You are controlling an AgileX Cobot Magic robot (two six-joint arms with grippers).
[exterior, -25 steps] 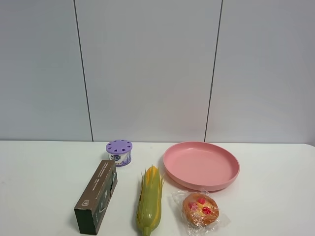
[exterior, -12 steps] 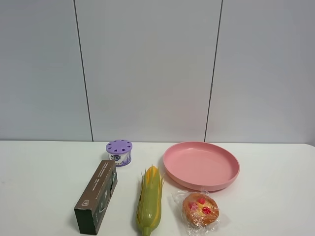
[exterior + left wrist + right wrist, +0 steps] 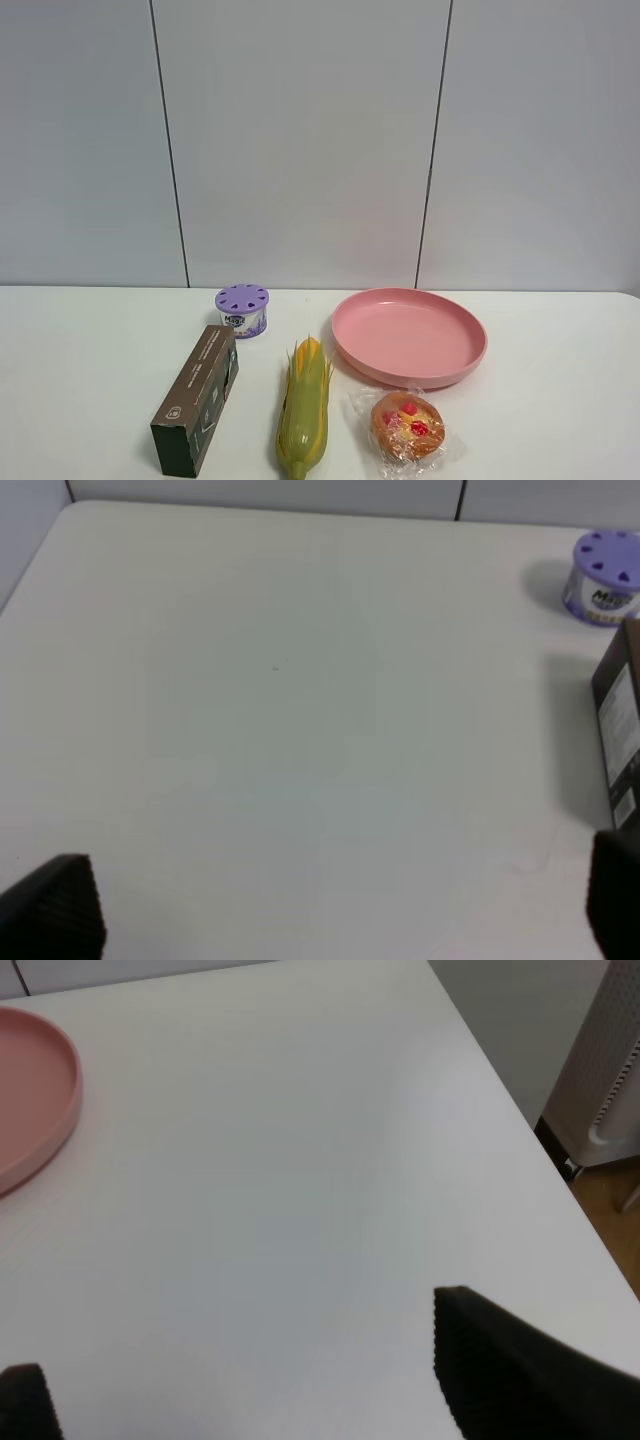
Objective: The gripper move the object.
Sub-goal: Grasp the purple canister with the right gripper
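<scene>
The tub stands upright on the table, ahead of the left hand and off toward that hand's right side, well apart from it. That hand is spread wide and carries nothing: its two black fingers sit at opposite edges of the left wrist view with only bare table between them. The right hand is likewise spread and carrying nothing, and its camera shows the rim of the pink plate but no tub, so the left hand is judged the nearer one and the natural choice for the reach.

Being round, the tub has no long axis to line up with, so any closing direction across its body should serve. What shapes the approach instead is the dark box, which lies on the near side of the tub from the left hand, its far end just beside it. Whether the two touch is hard to tell from these views. The reach probably wants to go forward and rightward, arriving from the tub's open side or from above.
</scene>
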